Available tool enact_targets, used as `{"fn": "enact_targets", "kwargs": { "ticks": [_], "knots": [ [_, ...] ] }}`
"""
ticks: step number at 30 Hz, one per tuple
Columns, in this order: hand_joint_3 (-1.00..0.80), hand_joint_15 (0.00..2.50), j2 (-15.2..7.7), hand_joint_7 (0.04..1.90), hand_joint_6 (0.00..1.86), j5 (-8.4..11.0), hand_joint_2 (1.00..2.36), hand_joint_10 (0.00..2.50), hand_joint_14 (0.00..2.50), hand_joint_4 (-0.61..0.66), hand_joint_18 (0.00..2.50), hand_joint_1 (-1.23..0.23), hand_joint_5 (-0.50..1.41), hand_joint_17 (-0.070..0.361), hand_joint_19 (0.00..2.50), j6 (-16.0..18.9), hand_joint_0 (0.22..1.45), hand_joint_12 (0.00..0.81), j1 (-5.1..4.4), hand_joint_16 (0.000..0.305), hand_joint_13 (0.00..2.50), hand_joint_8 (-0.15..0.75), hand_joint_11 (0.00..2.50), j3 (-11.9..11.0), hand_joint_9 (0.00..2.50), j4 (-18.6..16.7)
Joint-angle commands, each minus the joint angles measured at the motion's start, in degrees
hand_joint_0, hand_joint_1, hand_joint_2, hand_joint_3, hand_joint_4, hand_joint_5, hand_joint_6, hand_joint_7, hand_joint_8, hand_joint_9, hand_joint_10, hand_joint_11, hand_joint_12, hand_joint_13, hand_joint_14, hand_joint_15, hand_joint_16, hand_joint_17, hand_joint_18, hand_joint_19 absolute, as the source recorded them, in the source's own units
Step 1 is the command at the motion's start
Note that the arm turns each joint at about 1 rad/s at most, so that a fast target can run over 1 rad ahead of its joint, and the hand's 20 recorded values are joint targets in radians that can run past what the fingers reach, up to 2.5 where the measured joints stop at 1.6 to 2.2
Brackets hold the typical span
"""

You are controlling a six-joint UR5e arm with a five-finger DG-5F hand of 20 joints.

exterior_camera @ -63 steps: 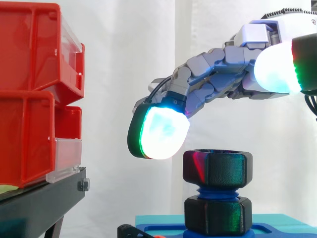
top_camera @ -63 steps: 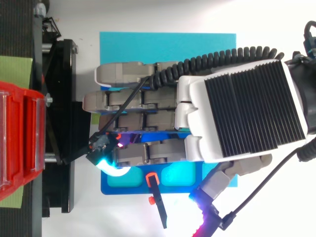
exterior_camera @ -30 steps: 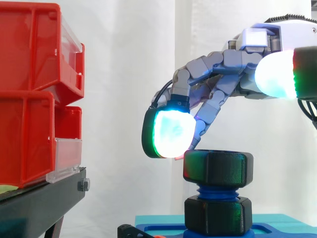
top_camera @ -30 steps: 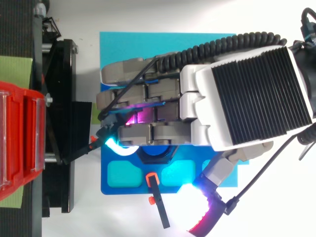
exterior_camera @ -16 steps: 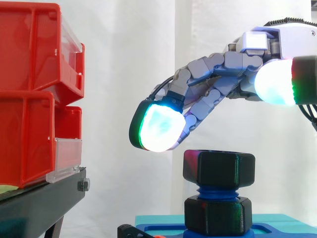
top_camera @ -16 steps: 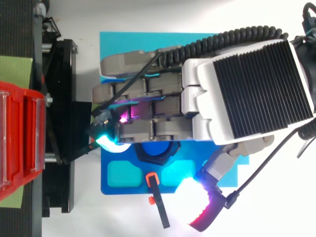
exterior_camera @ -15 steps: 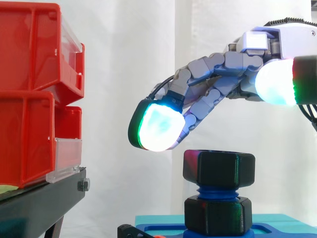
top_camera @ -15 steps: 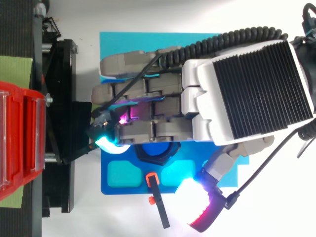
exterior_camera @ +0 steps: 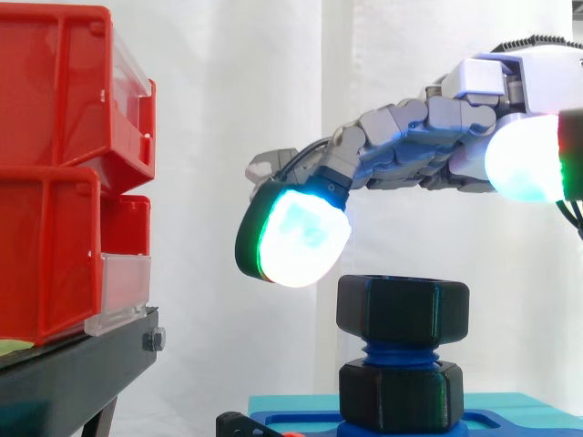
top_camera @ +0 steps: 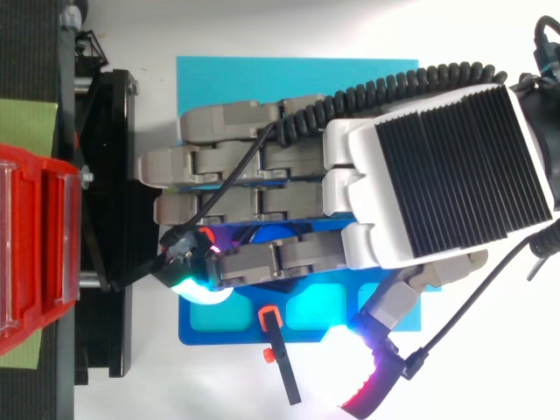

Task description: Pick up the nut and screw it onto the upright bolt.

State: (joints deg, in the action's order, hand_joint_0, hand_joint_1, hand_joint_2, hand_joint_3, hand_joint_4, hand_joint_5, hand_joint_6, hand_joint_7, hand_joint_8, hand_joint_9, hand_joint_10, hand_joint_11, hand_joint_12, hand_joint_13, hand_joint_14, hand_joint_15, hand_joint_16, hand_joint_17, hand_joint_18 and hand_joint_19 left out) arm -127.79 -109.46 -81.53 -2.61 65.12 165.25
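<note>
Hand (top_camera: 437,166) flatter now, clear above nut (exterior_camera: 403,309)

a robotics lab bench — a plain white curtain (exterior_camera: 228,109) closes off the back, red bins (exterior_camera: 55,182) sit stacked on a black stand (exterior_camera: 82,369), and a blue fixture (top_camera: 227,338) lies on a cyan mat (top_camera: 262,79) (all bare and tidy, like a test rig). over the fixture reaches a robot hand (top_camera: 437,166) with thick glowing pads (exterior_camera: 301,237) — research hardware, not household gear.
</note>
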Motion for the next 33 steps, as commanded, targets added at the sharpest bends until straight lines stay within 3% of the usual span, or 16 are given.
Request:
{"fn": "enact_targets", "kwargs": {
  "ticks": [1,12,23,33],
  "knots": [
    [-0.5,0.0,0.0,0.63,0.5,-0.05,1.0,0.0,0.0,0.09,0.0,-0.25,-0.17,0.112,0.0,0.1,0.42,0.33,-0.02,0.05,0.0,0.184,0.0,0.0,0.02,0.6],
    [-0.5,0.0,0.0,0.65,0.5,-0.05,1.0,0.0,0.0,0.08,0.0,-0.22,-0.15,0.116,0.0,0.1,0.42,0.321,0.24,0.052,0.0,0.166,0.0,0.0,0.0,0.2],
    [-0.5,0.0,0.0,0.68,0.5,-0.32,1.0,0.0,0.0,0.16,0.0,-0.21,-0.15,0.116,0.0,0.1,0.42,0.33,0.86,0.051,0.0,0.18,0.0,0.0,0.0,0.4],
    [-0.5,0.0,0.0,0.73,0.5,-0.49,1.0,0.0,0.0,0.19,0.0,-0.23,-0.13,0.115,0.0,0.0,0.42,0.338,1.03,0.051,0.0,0.197,0.0,0.3,0.11,0.6]
  ]
}}
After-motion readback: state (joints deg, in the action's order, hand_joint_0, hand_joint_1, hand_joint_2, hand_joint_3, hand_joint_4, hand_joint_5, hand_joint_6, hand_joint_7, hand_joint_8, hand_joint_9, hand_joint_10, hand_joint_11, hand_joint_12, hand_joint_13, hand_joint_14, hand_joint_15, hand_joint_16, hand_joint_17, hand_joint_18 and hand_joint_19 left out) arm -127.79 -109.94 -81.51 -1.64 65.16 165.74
